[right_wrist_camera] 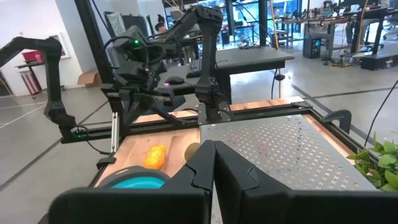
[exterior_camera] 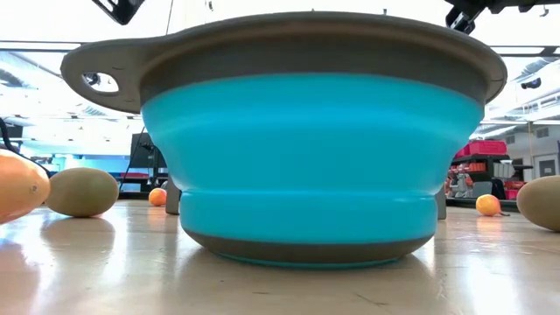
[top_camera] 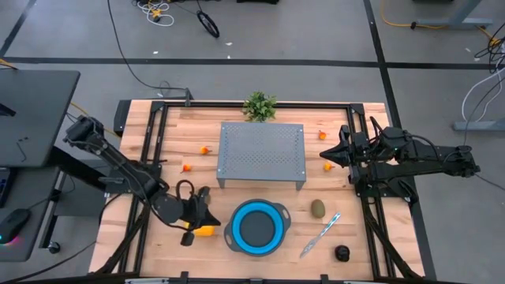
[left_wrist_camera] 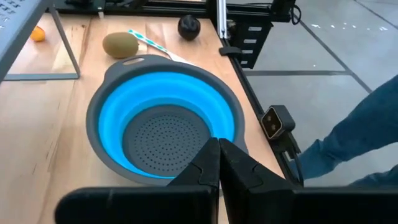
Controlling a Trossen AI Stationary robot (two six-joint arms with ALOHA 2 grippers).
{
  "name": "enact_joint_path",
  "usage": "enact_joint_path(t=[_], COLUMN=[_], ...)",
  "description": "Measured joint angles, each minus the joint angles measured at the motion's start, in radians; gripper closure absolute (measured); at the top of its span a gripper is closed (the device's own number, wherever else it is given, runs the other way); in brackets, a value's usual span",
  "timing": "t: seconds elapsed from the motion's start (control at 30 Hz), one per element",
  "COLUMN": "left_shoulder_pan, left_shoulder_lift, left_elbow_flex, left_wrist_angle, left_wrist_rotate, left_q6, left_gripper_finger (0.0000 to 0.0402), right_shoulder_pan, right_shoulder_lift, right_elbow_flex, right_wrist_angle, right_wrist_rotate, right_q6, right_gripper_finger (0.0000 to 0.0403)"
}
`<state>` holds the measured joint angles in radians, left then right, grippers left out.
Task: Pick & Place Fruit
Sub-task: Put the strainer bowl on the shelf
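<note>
A blue colander bowl (top_camera: 256,226) stands near the table's near edge. The yellow-orange oblong (top_camera: 203,231) lies just left of it. My left gripper (top_camera: 203,202) hovers shut over that spot, holding nothing, its tips (left_wrist_camera: 219,152) pointing toward the bowl (left_wrist_camera: 165,118). One olive-brown oval (top_camera: 317,208) and the near-black round (top_camera: 342,252) lie right of the bowl. A second oval (exterior_camera: 81,192) rests by the oblong (exterior_camera: 17,185). Tiny orange pieces (top_camera: 204,150) (top_camera: 187,167) (top_camera: 322,135) (top_camera: 327,166) sit around the grey stand. My right gripper (top_camera: 331,155) waits shut (right_wrist_camera: 213,165) at the stand's right.
A grey perforated stand (top_camera: 261,154) fills the table's middle, with the green sprig (top_camera: 259,105) behind it. The blue-handled knife (top_camera: 319,234) lies between bowl and black round. Black frame rails run along the table's sides. A person's blue-jeaned legs show beyond the table edge.
</note>
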<state>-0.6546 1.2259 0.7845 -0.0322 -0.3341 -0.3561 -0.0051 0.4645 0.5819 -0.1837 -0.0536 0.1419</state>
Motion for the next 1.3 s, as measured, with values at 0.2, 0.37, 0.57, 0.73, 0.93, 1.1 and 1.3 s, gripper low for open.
enact_joint_path(t=[0.2,0.37,0.57,0.73,0.93,1.1,1.3], left_shoulder_pan=[0.046,0.063,0.069,0.083,0.101,0.126,0.152], left_shoulder_lift=[0.0,0.005,0.005,0.005,0.005,0.005,0.005], left_elbow_flex=[0.0,-0.003,-0.003,-0.003,-0.003,-0.003,-0.003], left_wrist_angle=[0.0,-0.002,-0.02,-0.101,-0.157,-0.161,-0.189], left_wrist_rotate=[0.046,0.049,0.04,0.04,0.039,0.031,0.034], left_q6=[-0.007,-0.092,-0.238,-0.417,-0.568,-0.654,-0.768], left_gripper_finger=[0.0396,0.0395,0.0386,0.0339,0.0253,0.0179,0.0121], right_shoulder_pan=[0.0,0.0,0.0,0.0,0.0,0.0,0.0], right_shoulder_lift=[0.0,0.0,0.0,0.0,0.0,0.0,0.0], right_elbow_flex=[0.0,0.0,0.0,0.0,0.0,0.0,0.0], right_wrist_angle=[0.0,0.0,0.0,0.0,0.0,0.0,0.0], right_wrist_rotate=[0.0,0.0,0.0,0.0,0.0,0.0,0.0], right_q6=[0.0,0.0,0.0,0.0,0.0,0.0,0.0], right_gripper_finger=[0.0387,0.0387,0.0387,0.0387,0.0387,0.0387,0.0387])
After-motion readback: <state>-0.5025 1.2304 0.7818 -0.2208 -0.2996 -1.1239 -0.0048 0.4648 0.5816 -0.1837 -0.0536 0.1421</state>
